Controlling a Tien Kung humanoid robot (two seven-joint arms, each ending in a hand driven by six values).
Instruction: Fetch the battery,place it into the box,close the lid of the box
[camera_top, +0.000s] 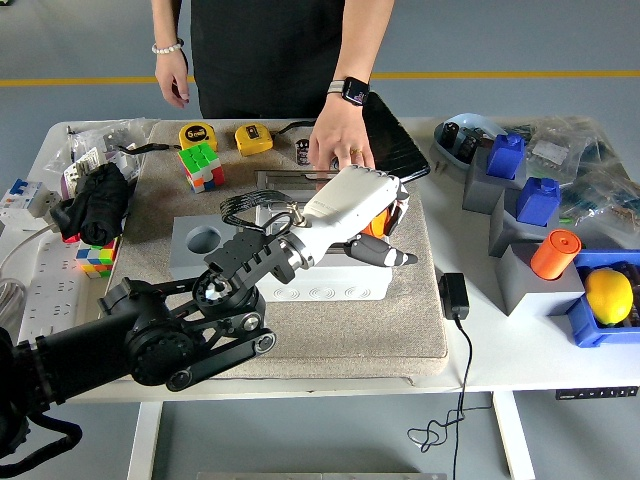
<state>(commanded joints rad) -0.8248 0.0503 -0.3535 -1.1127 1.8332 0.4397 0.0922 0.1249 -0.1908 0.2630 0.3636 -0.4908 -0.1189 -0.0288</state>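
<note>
Black jointed left arm (150, 345) with round pivots, white-shelled left hand (352, 215), dark fingertips. At 12 o'clock, person's dark top (270, 50), bead bracelet (166, 46), black-faced smartwatch (352, 89).
</note>
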